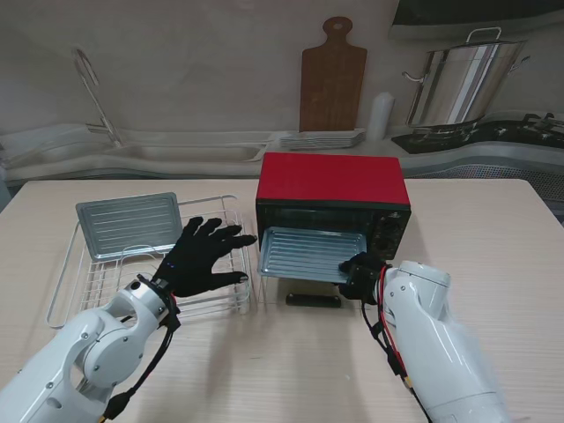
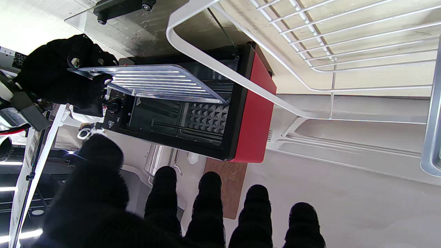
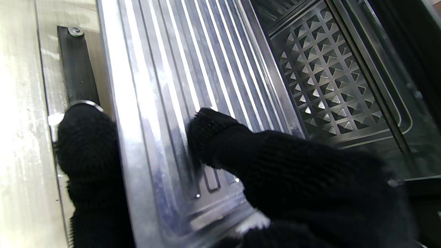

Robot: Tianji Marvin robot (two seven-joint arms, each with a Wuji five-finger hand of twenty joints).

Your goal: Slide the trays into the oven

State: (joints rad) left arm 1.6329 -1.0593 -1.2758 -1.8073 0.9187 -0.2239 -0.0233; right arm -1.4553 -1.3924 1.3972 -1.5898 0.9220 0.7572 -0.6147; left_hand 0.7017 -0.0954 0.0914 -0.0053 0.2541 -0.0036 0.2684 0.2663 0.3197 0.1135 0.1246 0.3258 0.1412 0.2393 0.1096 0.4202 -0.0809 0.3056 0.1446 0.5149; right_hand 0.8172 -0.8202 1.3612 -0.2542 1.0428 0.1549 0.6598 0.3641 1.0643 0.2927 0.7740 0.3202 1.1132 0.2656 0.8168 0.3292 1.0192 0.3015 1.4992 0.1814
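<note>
A red oven (image 1: 332, 179) stands mid-table with its glass door folded down; the oven (image 2: 248, 113) shows too in the left wrist view. A ribbed metal tray (image 1: 308, 253) is held in front of its mouth. My right hand (image 1: 361, 275) pinches that tray's near right corner, thumb on the ribbed face and fingers under the rim (image 3: 137, 144). In the left wrist view the tray (image 2: 155, 81) hangs level at the opening, held by the right hand (image 2: 58, 74). A second tray (image 1: 129, 224) leans in the white wire rack (image 1: 84, 282) on the left. My left hand (image 1: 203, 257) hovers open over the rack.
The oven door handle (image 1: 313, 300) lies on the table near my right wrist. Behind the table runs a counter with a sink, a stack of plates (image 1: 322, 139), a wooden cutting board (image 1: 332, 79) and a steel pot (image 1: 458, 84).
</note>
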